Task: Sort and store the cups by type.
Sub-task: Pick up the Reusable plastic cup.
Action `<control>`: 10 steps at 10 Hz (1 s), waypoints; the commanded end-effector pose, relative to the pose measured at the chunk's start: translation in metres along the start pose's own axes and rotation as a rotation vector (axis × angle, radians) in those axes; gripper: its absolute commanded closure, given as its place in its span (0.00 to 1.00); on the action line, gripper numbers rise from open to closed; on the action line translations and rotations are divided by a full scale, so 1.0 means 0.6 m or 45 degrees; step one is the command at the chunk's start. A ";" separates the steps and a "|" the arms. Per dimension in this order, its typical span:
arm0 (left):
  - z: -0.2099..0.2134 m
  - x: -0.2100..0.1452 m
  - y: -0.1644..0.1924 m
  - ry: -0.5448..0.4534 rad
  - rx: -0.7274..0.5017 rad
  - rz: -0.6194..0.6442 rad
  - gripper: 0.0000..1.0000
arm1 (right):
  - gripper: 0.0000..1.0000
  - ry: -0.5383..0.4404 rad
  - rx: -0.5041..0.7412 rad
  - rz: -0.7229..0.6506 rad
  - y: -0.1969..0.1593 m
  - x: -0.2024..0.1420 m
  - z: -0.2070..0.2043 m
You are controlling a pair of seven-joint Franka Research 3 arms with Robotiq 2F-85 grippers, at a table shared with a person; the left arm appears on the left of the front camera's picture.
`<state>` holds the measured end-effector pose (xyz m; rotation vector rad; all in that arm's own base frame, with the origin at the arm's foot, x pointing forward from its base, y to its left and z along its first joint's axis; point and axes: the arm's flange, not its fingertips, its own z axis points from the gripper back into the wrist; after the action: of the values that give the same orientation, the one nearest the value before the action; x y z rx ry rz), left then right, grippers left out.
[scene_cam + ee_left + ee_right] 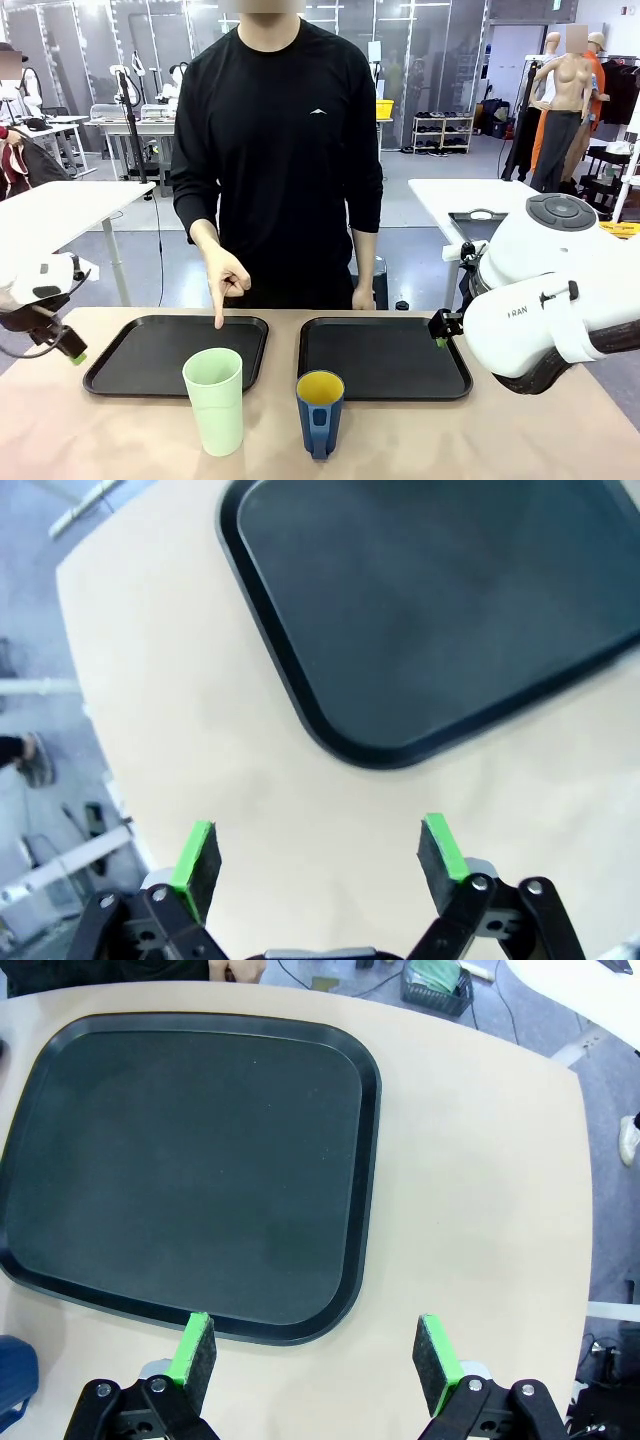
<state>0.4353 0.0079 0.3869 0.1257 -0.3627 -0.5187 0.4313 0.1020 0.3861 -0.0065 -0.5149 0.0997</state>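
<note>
Tumbler (214, 400) and blue cup (320, 412) stand between left tool (320, 855) and right tool (315, 1355) (spread).

Pretty bright, even indoor light from above the pale beige matte tabletop (420, 440), no hard shadows anywhere. Just faint soft smudges of shade on that tabletop at the foot of the tall mint-green plastic tumbler (214, 400) and the short dark blue cup with the yellow inside (320, 412). Front view nice and sharp. Left wrist view kinda soft and hazy, milky sheen on the black rounded plastic tray (450, 610) lying on the tabletop. Right wrist view crisper, dull grey sheen on the other black tray (190, 1160), tabletop edge bowed by the wide lens.
</note>
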 end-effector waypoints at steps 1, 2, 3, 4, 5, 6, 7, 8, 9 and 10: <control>0.012 -0.026 0.008 0.010 0.031 -0.278 0.00 | 0.00 0.001 0.002 0.013 0.000 0.001 -0.002; 0.010 -0.033 0.006 -0.004 0.002 -0.402 0.00 | 0.00 0.001 0.002 0.013 0.000 0.001 -0.002; 0.007 -0.039 0.001 0.000 -0.044 -0.541 0.00 | 0.00 0.001 0.002 0.013 0.000 0.001 -0.002; 0.008 -0.043 -0.003 0.042 -0.141 -0.665 0.00 | 0.00 0.001 0.002 0.013 0.000 0.001 -0.002; 0.007 -0.048 -0.006 0.116 -0.143 -0.777 0.00 | 0.00 0.001 0.002 0.013 0.000 0.001 -0.002; 0.007 -0.054 -0.011 0.168 -0.181 -0.909 0.00 | 0.00 0.001 0.002 0.013 0.000 0.001 -0.002; 0.006 -0.060 -0.015 0.181 -0.195 -1.012 0.00 | 0.00 0.001 0.002 0.013 0.000 0.001 -0.002; 0.004 -0.062 -0.020 0.200 -0.182 -1.090 0.00 | 0.00 0.001 0.002 0.013 0.000 0.001 -0.002; 0.003 -0.064 -0.025 0.201 -0.204 -1.136 0.00 | 0.00 0.001 0.002 0.013 0.000 0.001 -0.002; 0.000 -0.066 -0.029 0.178 -0.213 -1.165 0.00 | 0.00 0.001 0.002 0.013 0.000 0.001 -0.002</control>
<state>0.4111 0.0101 0.3728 0.1482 -0.1025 -1.3973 0.4312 0.1019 0.3860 -0.0064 -0.5147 0.0999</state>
